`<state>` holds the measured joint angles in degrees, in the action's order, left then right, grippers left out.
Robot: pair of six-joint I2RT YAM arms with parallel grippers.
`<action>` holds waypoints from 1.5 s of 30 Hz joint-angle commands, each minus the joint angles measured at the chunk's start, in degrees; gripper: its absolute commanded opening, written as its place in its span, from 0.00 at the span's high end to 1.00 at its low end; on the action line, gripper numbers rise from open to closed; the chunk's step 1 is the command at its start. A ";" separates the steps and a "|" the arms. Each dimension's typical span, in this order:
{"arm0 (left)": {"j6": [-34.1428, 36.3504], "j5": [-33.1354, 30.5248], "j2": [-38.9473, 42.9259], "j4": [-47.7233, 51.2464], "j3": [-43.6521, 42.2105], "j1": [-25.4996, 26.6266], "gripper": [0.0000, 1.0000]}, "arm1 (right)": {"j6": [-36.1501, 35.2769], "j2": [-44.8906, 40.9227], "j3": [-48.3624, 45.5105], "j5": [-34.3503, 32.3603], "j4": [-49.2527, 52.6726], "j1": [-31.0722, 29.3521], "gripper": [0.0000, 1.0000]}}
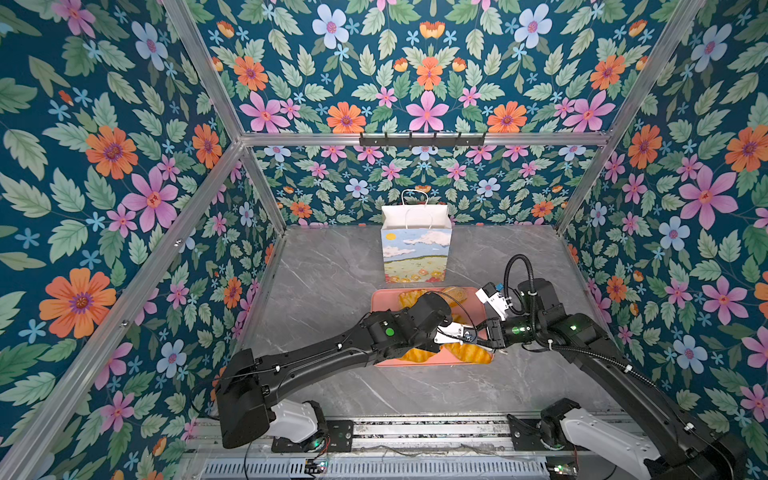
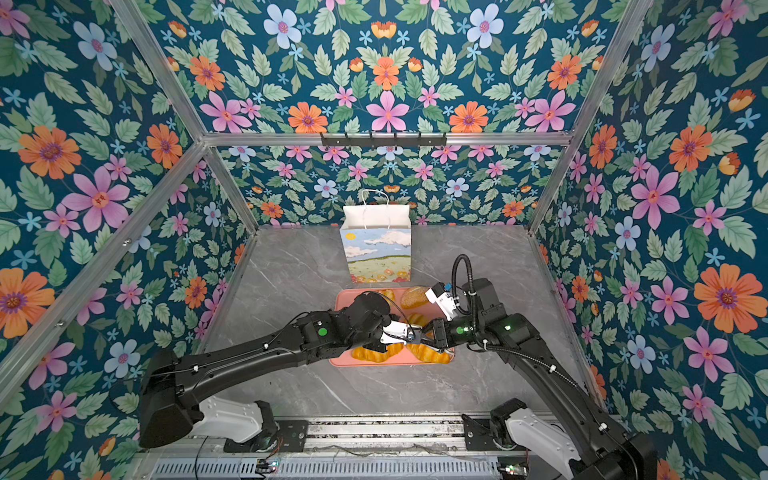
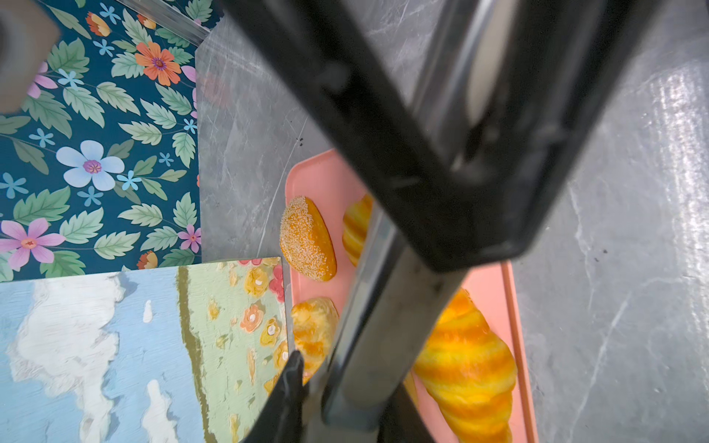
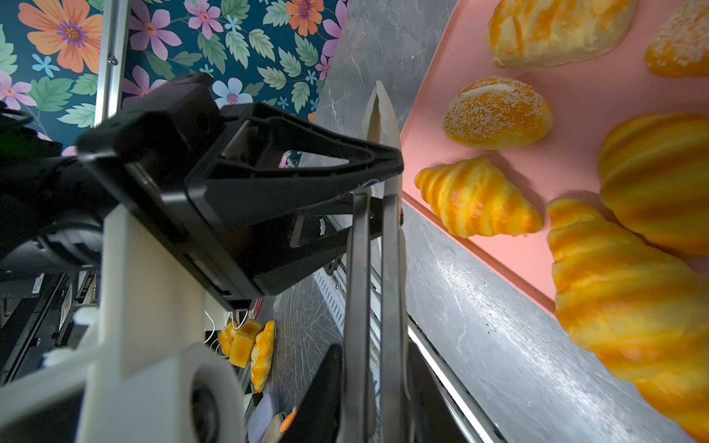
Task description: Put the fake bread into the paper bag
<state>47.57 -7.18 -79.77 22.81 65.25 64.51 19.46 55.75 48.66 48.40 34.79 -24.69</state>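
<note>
The fake bread lies on a pink tray (image 1: 381, 303): croissants (image 4: 633, 299) (image 4: 475, 199) (image 4: 660, 180), sesame rolls (image 4: 498, 113) (image 3: 307, 237) and a lattice pastry (image 4: 556, 30). The paper bag (image 1: 417, 249) (image 2: 376, 249) stands upright just behind the tray, its mouth open. Both grippers meet well above the tray's near half. My right gripper (image 4: 375, 402) is shut on the handle end of metal tongs (image 4: 391, 268) with pale tips. My left gripper (image 3: 345, 379) is shut across the same tongs (image 3: 383, 326) nearer the tips. Neither gripper touches bread.
The grey marble table (image 1: 332, 266) is walled by flowered panels and aluminium posts. A black hook rail (image 1: 422, 140) hangs on the back wall. Spare bread pieces (image 4: 249, 345) lie beyond the table's front edge.
</note>
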 commanded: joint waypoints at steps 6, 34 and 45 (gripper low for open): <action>-6.67 -2.14 2.11 -8.52 -0.56 -0.43 0.55 | -1.59 -0.45 1.04 1.68 3.84 -0.26 0.78; -42.31 -2.69 19.05 -32.21 -14.97 -22.18 0.00 | 0.77 -0.49 16.81 -31.69 23.67 -0.26 0.78; -56.76 -5.10 18.70 -30.74 -16.76 -31.65 0.01 | -2.67 3.36 20.80 -36.17 31.22 -1.10 0.77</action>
<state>-2.20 -11.14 -60.90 -8.12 48.05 35.29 18.59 58.48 68.62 14.37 63.51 -25.36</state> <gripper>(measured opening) 0.995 0.246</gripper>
